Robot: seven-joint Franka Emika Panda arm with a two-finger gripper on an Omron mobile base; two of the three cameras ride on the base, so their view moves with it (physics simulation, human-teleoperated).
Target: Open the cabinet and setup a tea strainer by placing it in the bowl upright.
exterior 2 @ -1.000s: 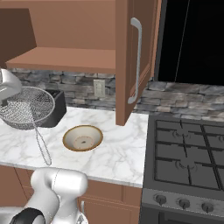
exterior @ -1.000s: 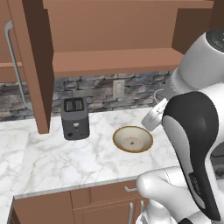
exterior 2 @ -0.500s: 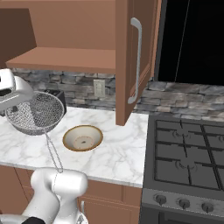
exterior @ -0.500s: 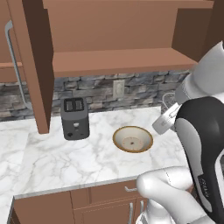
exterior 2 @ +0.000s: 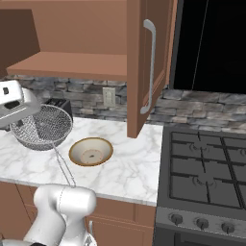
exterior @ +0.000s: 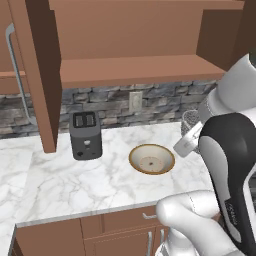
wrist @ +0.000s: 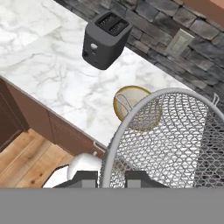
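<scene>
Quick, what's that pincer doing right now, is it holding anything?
Pincer: closed on the rim of the tea strainer, held in the air beside the bowl.

Both base views look forward and down from behind the arm, left and right, sharing the table (exterior: 75,185), bowl (exterior: 151,159), toaster (exterior: 85,134) and open cabinet (exterior 2: 149,62). The hand view looks steeply down, close through the strainer (wrist: 175,140), at the same bowl and toaster.

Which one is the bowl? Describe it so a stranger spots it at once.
On the white marble counter, under the open cabinet, the bowl sits right of the dark toaster. It is round, shallow, beige inside with a brown rim, unlike the boxy toaster.
</scene>
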